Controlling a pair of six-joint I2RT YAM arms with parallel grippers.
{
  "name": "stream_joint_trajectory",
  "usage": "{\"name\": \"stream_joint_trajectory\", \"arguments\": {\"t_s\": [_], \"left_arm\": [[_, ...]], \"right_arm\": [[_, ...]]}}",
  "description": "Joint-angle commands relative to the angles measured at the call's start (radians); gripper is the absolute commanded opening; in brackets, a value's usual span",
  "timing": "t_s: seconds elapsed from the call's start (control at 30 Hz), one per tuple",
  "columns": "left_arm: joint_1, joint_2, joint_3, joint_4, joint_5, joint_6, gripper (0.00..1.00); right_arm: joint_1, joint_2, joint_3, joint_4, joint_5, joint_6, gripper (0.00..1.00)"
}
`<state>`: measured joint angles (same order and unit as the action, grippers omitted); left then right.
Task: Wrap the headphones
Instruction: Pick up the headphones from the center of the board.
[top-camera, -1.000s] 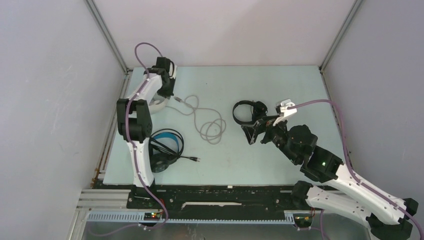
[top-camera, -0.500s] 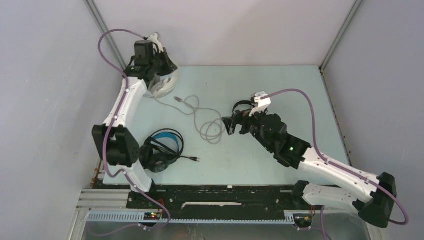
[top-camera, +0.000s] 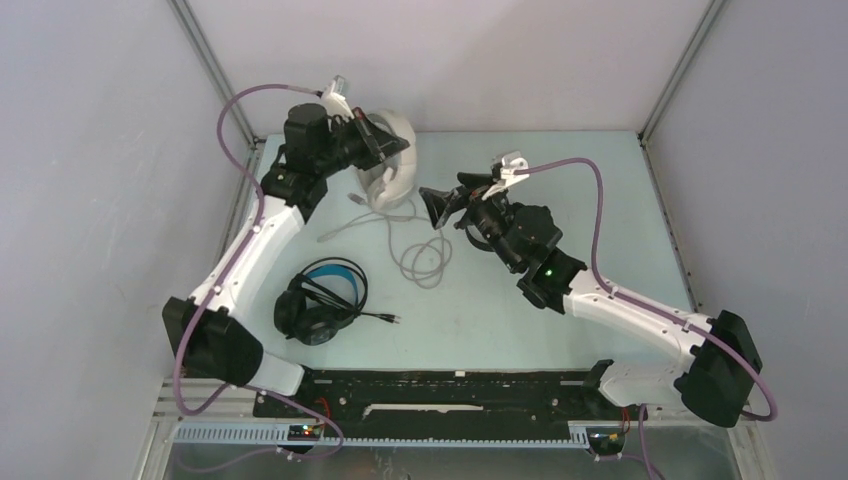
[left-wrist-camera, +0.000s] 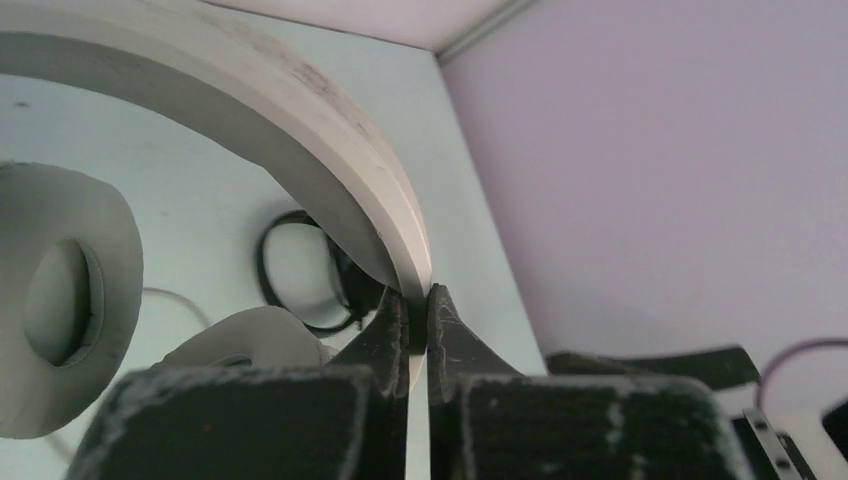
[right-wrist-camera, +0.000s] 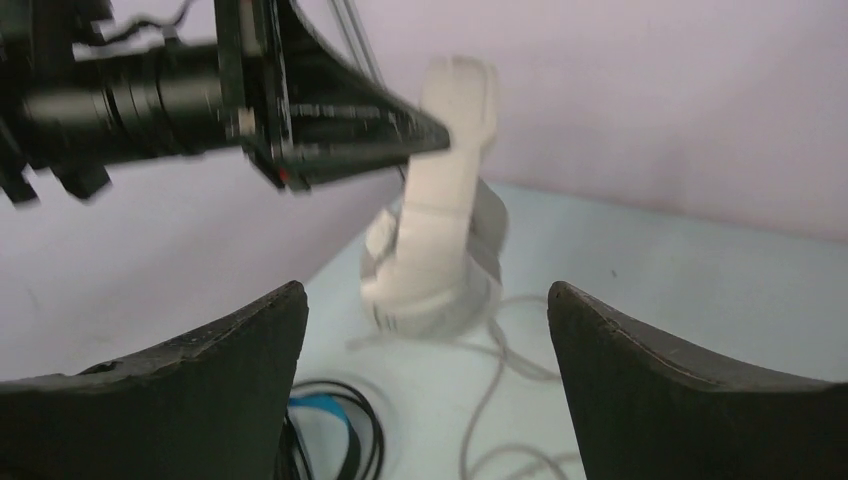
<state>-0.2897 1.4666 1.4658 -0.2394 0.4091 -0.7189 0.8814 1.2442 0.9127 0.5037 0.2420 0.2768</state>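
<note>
My left gripper (top-camera: 396, 150) is shut on the headband of the bulky white headphones (top-camera: 392, 178) and holds them raised over the table's far left. In the left wrist view the fingertips (left-wrist-camera: 392, 305) pinch the white band (left-wrist-camera: 300, 120). Their grey cable (top-camera: 420, 250) trails in loops on the table. My right gripper (top-camera: 433, 207) is open and empty, its jaws wide, just right of the white headphones (right-wrist-camera: 440, 240). The black headphones with the blue headband (top-camera: 322, 300) lie near left. The small black on-ear headphones (left-wrist-camera: 305, 270) lie flat; my right arm hides them from above.
Grey walls close the table on three sides, with metal posts in the far corners (top-camera: 650, 125). A black rail (top-camera: 450, 385) runs along the near edge by the arm bases. The purple wrist cable (top-camera: 590, 200) arcs over my right arm.
My left arm has lifted the white headphones off the far-left corner and swung them right. My right arm has left the small black headphones and reached left toward the white pair.
</note>
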Motion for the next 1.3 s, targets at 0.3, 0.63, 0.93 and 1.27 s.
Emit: {"name": "stream_joint_trajectory", "arguments": {"t_s": [0.3, 0.63, 0.93, 1.27], "left_arm": [[-0.130, -0.236, -0.123, 0.217, 0.001, -0.079, 0.00], [-0.191, -0.309, -0.212, 0.254, -0.022, -0.076, 0.00], [-0.195, -0.343, -0.211, 0.164, -0.072, 0.009, 0.29], [-0.195, -0.449, -0.140, -0.174, -0.237, 0.397, 0.88]], "right_arm": [[-0.001, 0.086, 0.155, 0.056, -0.061, 0.051, 0.85], [0.022, 0.155, 0.188, 0.046, -0.031, 0.029, 0.73], [0.045, 0.175, 0.201, 0.025, 0.029, -0.010, 0.10], [-0.021, 0.029, 0.177, -0.169, -0.109, 0.001, 0.00]]}}
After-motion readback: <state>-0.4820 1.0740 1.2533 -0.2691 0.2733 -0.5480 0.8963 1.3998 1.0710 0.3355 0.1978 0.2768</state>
